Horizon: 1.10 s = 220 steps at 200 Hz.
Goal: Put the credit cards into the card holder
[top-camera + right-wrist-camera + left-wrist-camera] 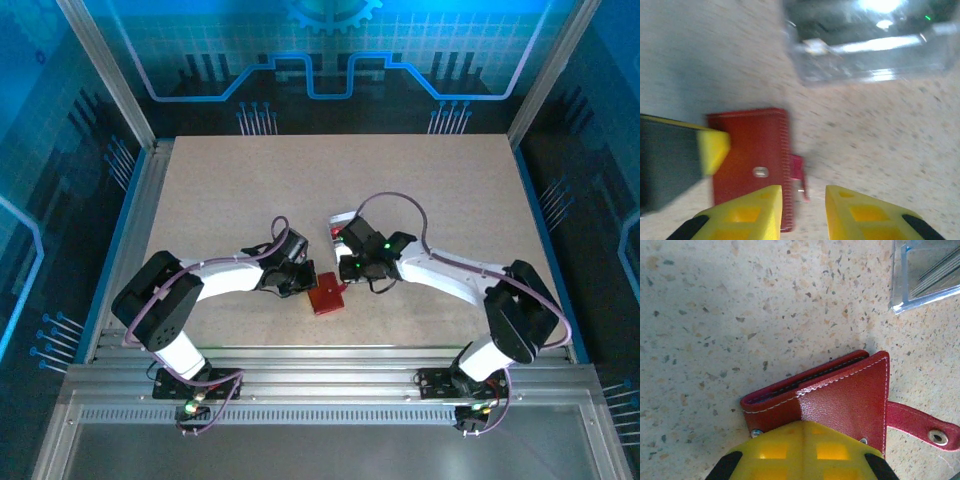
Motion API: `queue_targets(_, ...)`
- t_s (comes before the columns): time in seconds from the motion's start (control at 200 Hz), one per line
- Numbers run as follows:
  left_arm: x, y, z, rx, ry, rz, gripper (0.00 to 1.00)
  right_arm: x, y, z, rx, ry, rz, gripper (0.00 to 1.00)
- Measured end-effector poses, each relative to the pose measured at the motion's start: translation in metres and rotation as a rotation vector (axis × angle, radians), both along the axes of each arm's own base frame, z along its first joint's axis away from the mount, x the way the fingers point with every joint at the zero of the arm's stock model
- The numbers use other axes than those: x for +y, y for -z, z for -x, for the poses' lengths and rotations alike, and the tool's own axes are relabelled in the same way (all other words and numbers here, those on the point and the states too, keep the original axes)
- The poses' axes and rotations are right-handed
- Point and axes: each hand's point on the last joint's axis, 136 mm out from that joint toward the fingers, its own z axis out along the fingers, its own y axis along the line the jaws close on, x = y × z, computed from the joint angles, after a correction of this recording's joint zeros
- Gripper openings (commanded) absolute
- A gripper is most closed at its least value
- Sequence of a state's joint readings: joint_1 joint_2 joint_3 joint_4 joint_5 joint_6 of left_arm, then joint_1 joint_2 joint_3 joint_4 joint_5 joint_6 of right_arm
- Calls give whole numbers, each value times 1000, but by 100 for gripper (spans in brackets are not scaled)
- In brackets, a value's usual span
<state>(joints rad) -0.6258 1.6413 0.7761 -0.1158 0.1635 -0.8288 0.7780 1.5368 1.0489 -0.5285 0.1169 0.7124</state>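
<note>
Enclosure (60,120) w/ blue-lit circuit-pattern panels walled the cell on three sides. Grey aluminium rails (320,365) ran across the near edge. The table (250,180) was a beige speckled matte slab.

L arm (215,280) rose from its base at near left, elbow out to the left, forearm reaching right twd table ctr. R arm (460,275) mirrored it from near right, forearm reaching left, w/ a cable looped over the wrist. Both wrists met near ctr, heads tipped down.

A clear plastic tray (920,280) sat on the table just beyond the R wrist, apart from the wallet. Thin dark edges showed inside it; couldn't tell what they were.

Card holder (326,294), a red leather folding wallet, lay flat btwn the two grippers, a bit nearer the bases. It was near-square, cover up, edges skewed to the table edges in top view. In L wrist view its far edge ran lower left to upper right w/ a dark slit along it. The closing tab (920,422) stuck out to the right, loose on the table, metal snap (938,437) at its tip.

L gripper (802,445) was clamped tight on the card holder's left edge, yellow fingertip over the cover. R gripper (804,192) hung by the tab side, fingers part-way apart, nothing btwn them; that view was blurred
</note>
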Motion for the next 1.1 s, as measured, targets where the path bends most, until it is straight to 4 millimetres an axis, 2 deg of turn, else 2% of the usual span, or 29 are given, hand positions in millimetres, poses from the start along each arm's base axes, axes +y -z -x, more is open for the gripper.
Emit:
queue_targets(0.055, 0, 0, 0, -3, 0, 2, 0, 14, -12, -1, -3, -38, -58, 28)
queue_targets(0.145, 0, 0, 0, -8, 0, 6, 0, 35, -19, 0, 24, -95, -137, 25)
queue_targets(0.21, 0, 0, 0, -9, 0, 7, 0, 46, -14, 1, 58, -124, -166, 25)
queue_targets(0.3, 0, 0, 0, -11, 0, 8, 0, 56, 9, 2, 125, -147, -176, 25)
queue_targets(0.39, 0, 0, 0, -13, 0, 9, 0, 53, 37, 4, 192, -140, -141, 26)
queue_targets(0.455, 0, -1, 0, -16, 0, 10, 0, 48, 49, 3, 217, -125, -119, 27)
queue_targets(0.675, 1, -1, 0, -21, 0, 13, 0, 31, 58, -4, 226, -87, -87, 33)
queue_targets(0.9, 1, 0, 0, -24, 0, 16, 0, 27, 76, 2, 265, -88, -64, 35)
queue_targets(1.101, 0, 0, 0, -25, 0, 16, 0, 31, 75, 4, 276, -102, -89, 33)
